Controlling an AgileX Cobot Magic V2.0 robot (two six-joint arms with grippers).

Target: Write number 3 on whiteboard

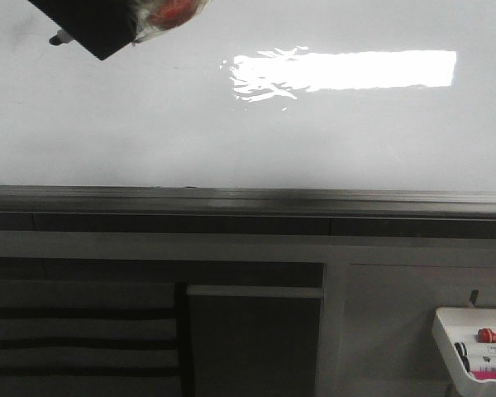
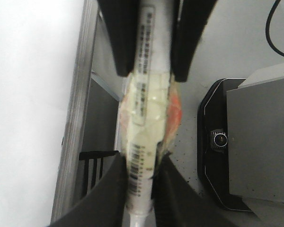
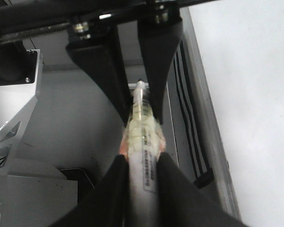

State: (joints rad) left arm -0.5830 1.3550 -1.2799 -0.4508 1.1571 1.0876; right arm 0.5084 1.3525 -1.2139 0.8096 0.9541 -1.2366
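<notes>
The left gripper [image 2: 139,189] and right gripper [image 3: 142,170] both pinch the same light, stiff, taped marker [image 2: 146,94], best held at that grippy tape, while the slick, rigid whiteboard [image 1: 248,124] ahead shows no visible 3 yet.

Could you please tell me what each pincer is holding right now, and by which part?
Both hold the same white marker by its barrel: the left pincer grips it below its taped middle, the right pincer nearer its other end.
</notes>
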